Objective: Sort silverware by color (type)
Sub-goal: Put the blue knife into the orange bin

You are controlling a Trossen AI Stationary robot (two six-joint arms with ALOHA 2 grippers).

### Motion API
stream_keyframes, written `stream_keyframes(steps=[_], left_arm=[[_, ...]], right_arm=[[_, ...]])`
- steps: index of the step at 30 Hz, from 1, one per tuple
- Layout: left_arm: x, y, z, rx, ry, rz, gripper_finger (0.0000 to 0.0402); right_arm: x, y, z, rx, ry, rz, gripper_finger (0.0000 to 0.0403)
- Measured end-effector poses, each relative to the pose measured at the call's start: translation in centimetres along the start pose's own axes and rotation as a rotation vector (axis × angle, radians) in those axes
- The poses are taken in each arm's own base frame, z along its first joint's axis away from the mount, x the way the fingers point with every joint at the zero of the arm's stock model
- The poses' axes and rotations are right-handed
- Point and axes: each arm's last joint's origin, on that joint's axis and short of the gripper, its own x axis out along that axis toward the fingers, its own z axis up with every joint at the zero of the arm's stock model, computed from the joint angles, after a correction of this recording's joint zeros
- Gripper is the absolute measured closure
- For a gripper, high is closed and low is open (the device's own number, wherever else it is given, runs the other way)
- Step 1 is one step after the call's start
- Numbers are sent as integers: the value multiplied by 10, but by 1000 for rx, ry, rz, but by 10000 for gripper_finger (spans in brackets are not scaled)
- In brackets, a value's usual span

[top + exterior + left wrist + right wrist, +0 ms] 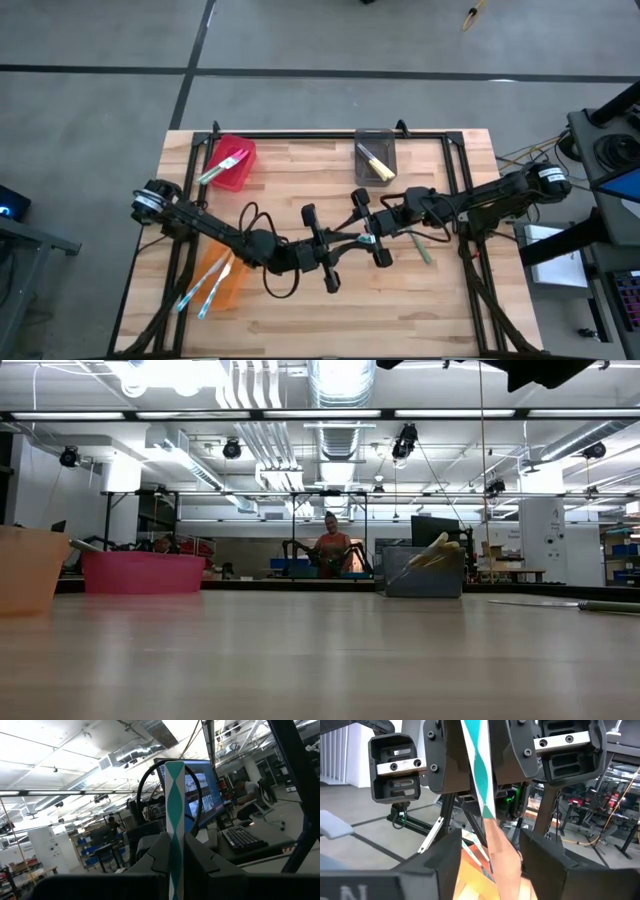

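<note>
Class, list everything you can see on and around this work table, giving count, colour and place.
table: one, light wood, under both arms
red bin: one, far left of table
green-handled knives: two, in red bin
grey bin: one, far middle
yellow-handled knives: at least two, in grey bin
orange bin: one, near left
light-blue-handled knives: at least two, sticking out of orange bin
loose knife: one, green handle, on table right of centre
held knife: one, teal-and-white handle, mid-table
people: at least two, one in orange top, room around
left pincer: shut on held knife's handle
right pincer: open, fingers either side of its blade
</note>
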Motion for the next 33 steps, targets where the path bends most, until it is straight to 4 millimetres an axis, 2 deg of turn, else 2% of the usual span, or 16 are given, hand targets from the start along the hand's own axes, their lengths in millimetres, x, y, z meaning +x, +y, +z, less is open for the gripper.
stream_keyframes(steps=[9,13,21,27,33], left_arm=[[0,0,1,-20,-4,2,389],[0,1,-1,-36,22,27,373],[-1,2,-2,-20,67,73,360],[-2,1,-3,16,105,95,358],[-3,4,1,41,118,116,357]], right_arm=[[0,0,0,-12,-4,-2,325],[0,0,1,-25,6,11,369],[-9,0,1,16,96,13,384],[-12,-1,6,32,94,6,385],[-18,-10,3,26,212,-107,385]])
